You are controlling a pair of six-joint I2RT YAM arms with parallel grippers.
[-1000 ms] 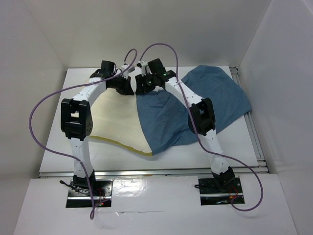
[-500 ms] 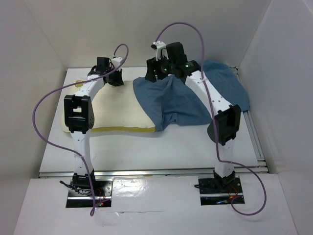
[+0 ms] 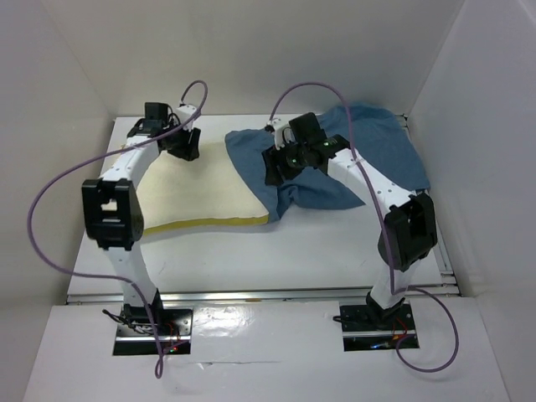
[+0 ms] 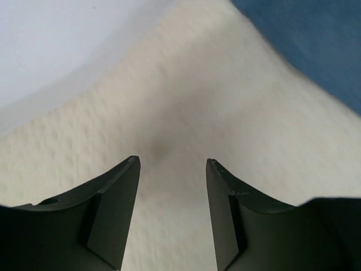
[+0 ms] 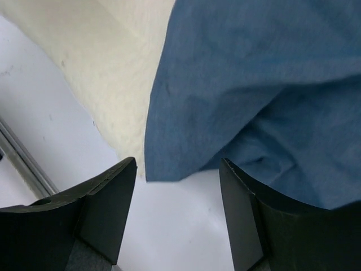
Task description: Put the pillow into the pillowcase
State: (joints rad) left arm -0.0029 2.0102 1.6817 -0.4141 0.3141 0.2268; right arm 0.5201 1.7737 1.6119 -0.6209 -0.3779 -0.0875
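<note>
Pillowcase [image 3: 387, 141] down again, over pillow's [image 3: 193, 188] right end

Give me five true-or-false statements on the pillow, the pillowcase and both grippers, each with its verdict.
1. The left gripper is open above the pillow. True.
2. The right gripper is shut on the pillowcase. False: its jaws stand open above the cloth's edge.
3. The pillowcase covers the whole pillow. False: it covers only the pillow's right end, and the rest lies bare.
4. The pillow lies flat on the table. True.
5. The left gripper holds a corner of the pillowcase. False: nothing is between its jaws.
</note>
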